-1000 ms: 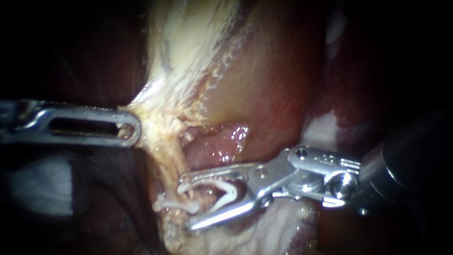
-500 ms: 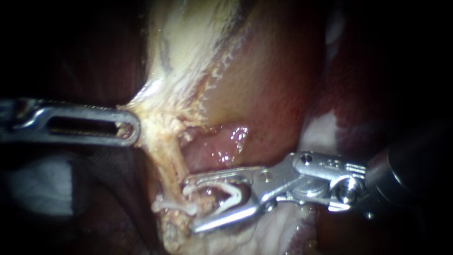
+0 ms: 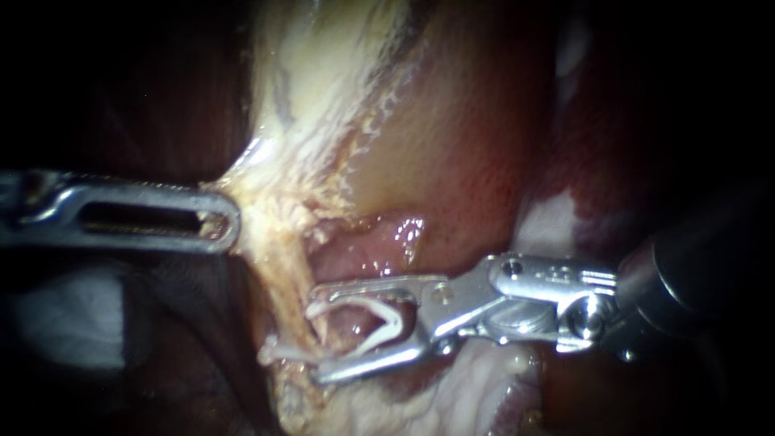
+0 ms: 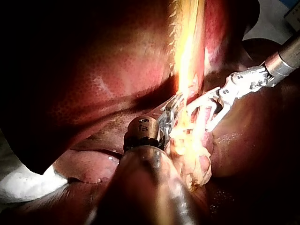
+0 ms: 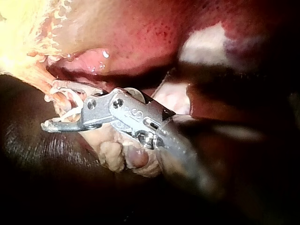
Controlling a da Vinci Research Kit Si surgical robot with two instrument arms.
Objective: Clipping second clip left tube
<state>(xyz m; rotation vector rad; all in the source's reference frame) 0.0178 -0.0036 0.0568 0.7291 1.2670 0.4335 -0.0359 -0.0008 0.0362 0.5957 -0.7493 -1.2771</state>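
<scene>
Between the wide jaws of the right instrument [image 3: 315, 333] sits an open white clip [image 3: 389, 316], held by both jaws, its tips at the left tube [image 3: 289, 274]. A closed clip [image 3: 286, 350] lies beside the lower jaw. Beyond the tube, the left instrument [image 3: 232, 220] grips pale tissue [image 3: 260, 200]. The right wrist view shows fatty lumps [image 5: 117, 157] close under the shaft.

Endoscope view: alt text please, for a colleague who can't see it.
The right instrument holds an open white clip between wide-apart jaws, the clip's open end at the pale tube, just above a closed clip already on that tube. The left instrument meets pale tissue that tents toward its tip.
</scene>
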